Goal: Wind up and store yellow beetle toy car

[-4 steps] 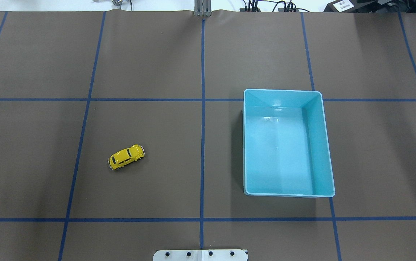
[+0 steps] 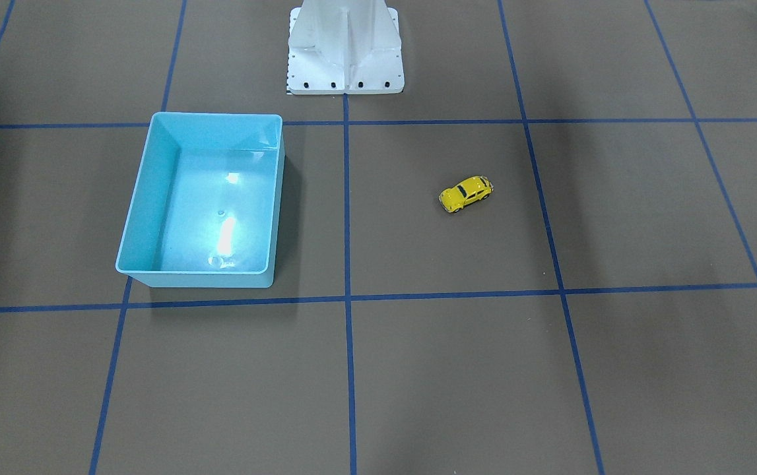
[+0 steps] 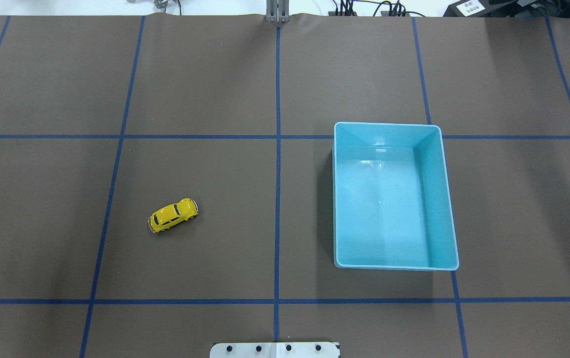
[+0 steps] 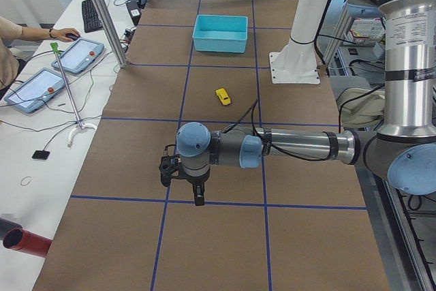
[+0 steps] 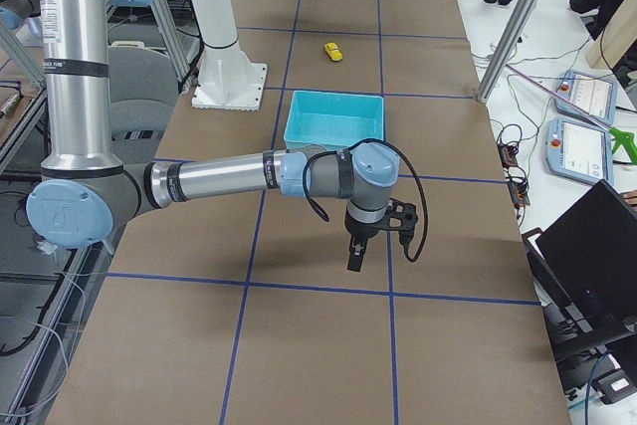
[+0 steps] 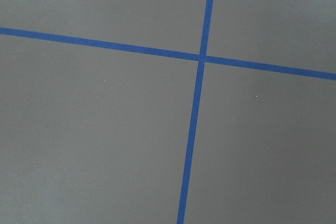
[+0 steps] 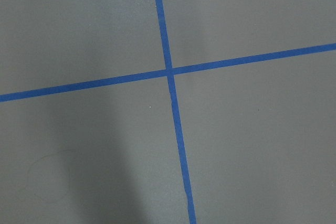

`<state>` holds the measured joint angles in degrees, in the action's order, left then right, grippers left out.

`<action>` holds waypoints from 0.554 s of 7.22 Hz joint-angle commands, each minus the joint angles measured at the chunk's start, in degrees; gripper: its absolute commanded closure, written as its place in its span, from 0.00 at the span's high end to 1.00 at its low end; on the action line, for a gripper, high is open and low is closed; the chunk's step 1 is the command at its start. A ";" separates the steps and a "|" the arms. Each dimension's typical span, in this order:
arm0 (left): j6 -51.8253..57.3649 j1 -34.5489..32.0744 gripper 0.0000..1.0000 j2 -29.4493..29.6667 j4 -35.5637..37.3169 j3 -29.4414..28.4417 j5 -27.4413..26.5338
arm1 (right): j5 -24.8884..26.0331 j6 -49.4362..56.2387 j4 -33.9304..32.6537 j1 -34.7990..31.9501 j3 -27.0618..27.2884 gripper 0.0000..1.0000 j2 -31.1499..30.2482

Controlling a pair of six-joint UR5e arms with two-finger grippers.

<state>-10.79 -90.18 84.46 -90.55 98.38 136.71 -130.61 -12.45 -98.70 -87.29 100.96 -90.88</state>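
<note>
Overhead view, left to right: the yellow beetle toy car is sitting on its wheels in the left half of the counter, set at an angle to the blue tape lines and nearer the robot-side edge than the far edge. No brand or writing is showing on it. Right of the centre line, well apart from the car, a light blue bin is standing open, with nothing lying in it. Beyond the far right corner a white label is showing print too small to read.

The front-facing view is mirroring this layout: bin, then car.

Only the side views are showing the arms. The left end effector is hanging over the counter's left end, well short of the car; the right end effector is hanging over the right end, short of the bin. Both are standing wide open.

Both wrist views are giving only a tape crossing on bare counter.
</note>
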 commanded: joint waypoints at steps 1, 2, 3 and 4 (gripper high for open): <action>-0.02 0.17 1.00 1.05 0.38 -0.30 0.05 | 0.00 -0.03 0.00 0.01 -0.41 1.00 0.26; -0.10 0.44 1.00 1.23 0.29 -0.12 0.22 | 0.00 -0.03 0.00 0.01 -0.42 1.00 0.35; -0.10 2.61 1.00 3.41 0.46 -0.90 -0.21 | 0.00 -0.03 0.00 0.01 -0.42 1.00 0.44; -0.02 3.59 1.00 4.82 0.47 -1.43 -0.13 | 0.00 -0.03 0.00 0.01 -0.50 1.00 0.44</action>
<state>-10.87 -88.11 87.41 -90.15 97.61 136.64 -130.61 -12.48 -98.70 -87.27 100.55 -90.49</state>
